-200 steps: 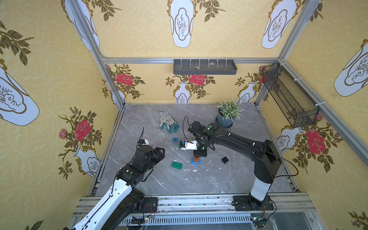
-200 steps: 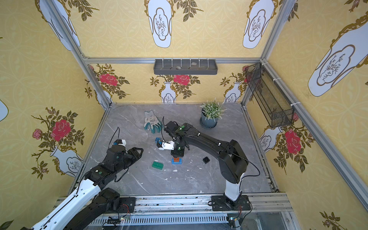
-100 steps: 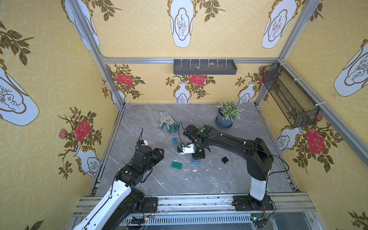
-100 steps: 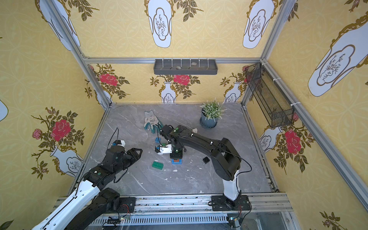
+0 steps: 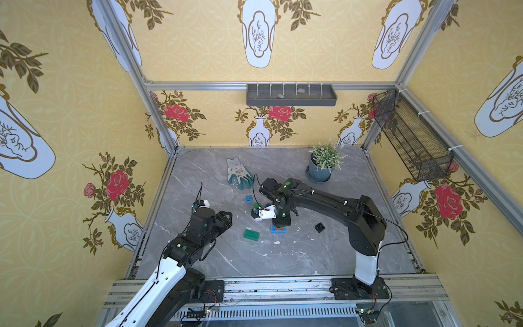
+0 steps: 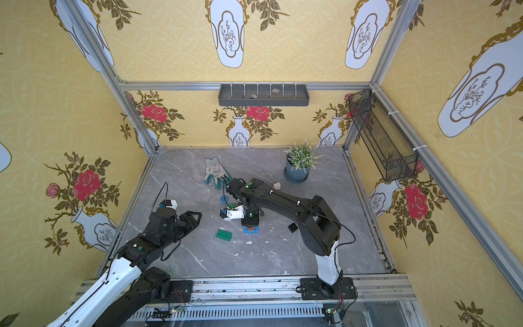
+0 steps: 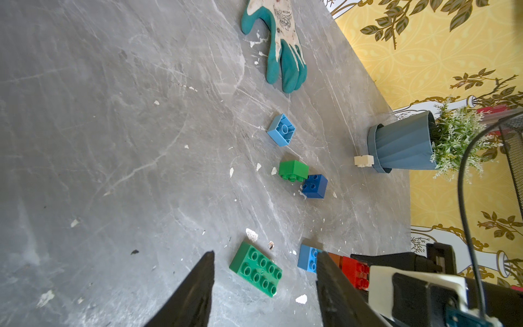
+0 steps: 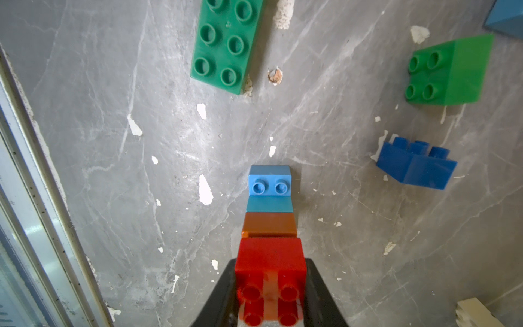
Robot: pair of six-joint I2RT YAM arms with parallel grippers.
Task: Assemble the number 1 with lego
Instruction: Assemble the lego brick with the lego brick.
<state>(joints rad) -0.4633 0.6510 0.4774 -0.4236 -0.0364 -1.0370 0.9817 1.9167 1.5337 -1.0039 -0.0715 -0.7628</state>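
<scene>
A red brick (image 8: pixel 270 260) tops a short tower near the middle of the grey desk (image 8: pixel 141 170). Beneath it sits an orange-brown brick (image 8: pixel 270 225), which stands on another light blue brick, itself on a light blue base brick (image 8: pixel 270 184) with two studs left uncovered. The right end effector (image 8: pixel 270 266) is clamped on the red brick, one finger on each side. Just beside the tower lies a long green brick (image 5: pixel 251 235), studs up. Farther back are a green square brick (image 7: pixel 293 170) on its side, a dark blue square brick (image 7: pixel 314 186) close to it, and a light blue square brick (image 7: pixel 281 133) lying hollow side up. A black brick (image 5: pixel 319 227) lies apart. A white brick (image 7: pixel 363 161) sits just beside a plant pot (image 7: pixel 402 147). The left end effector (image 7: pixel 265 256) hangs open and empty above the desk.
</scene>
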